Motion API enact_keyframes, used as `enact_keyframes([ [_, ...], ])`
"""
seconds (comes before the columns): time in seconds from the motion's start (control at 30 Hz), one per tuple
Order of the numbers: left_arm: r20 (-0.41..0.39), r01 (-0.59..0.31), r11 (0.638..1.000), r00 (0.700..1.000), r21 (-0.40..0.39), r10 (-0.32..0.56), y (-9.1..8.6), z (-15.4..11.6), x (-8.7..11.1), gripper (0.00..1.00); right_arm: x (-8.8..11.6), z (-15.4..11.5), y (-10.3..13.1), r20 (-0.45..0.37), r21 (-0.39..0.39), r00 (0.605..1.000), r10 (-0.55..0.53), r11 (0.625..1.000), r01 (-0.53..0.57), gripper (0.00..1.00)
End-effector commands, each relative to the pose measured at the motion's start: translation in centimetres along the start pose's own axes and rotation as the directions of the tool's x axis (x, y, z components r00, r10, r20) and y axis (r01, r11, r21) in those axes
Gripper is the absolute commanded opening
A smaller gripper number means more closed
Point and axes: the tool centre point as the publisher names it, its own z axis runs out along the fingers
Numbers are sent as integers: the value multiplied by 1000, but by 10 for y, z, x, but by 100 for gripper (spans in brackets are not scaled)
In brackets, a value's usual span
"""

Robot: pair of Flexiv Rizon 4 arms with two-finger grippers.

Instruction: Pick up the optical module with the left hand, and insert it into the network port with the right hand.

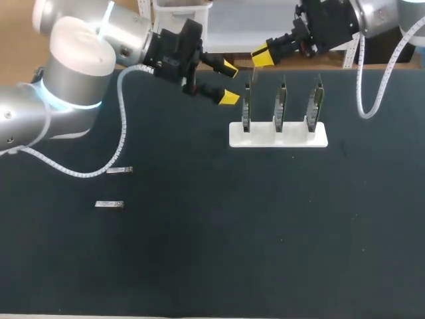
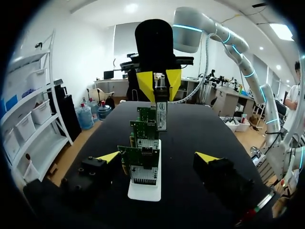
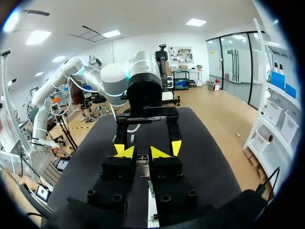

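The desk (image 1: 265, 232) looks matt and dark, the board stand (image 1: 279, 136) is smooth white plastic, the optical modules (image 1: 109, 204) are bright bare metal, and the left gripper (image 1: 229, 83) is matt black with yellow tips.

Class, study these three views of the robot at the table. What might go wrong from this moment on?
1. The right gripper holds the optical module by its upper end only, close to the circuit boards. The module may tilt and jam at a network port.
2. The left gripper hangs open beside the end board. A stray move might knock the white stand.
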Motion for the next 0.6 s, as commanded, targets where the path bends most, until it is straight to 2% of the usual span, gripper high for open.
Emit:
enact_keyframes([
  [0.03,-70,0,1000,998,22,2,8,2,5,100,-1,-2,4,1,11,1000,-4,1000,4,0],
  [0.4,-237,-42,999,970,26,47,9,7,18,100,1,-4,6,8,16,1000,-3,1000,3,0],
  [0.6,-279,-53,998,958,44,63,7,13,24,100,2,-5,7,10,18,1000,-1,1000,0,0],
])
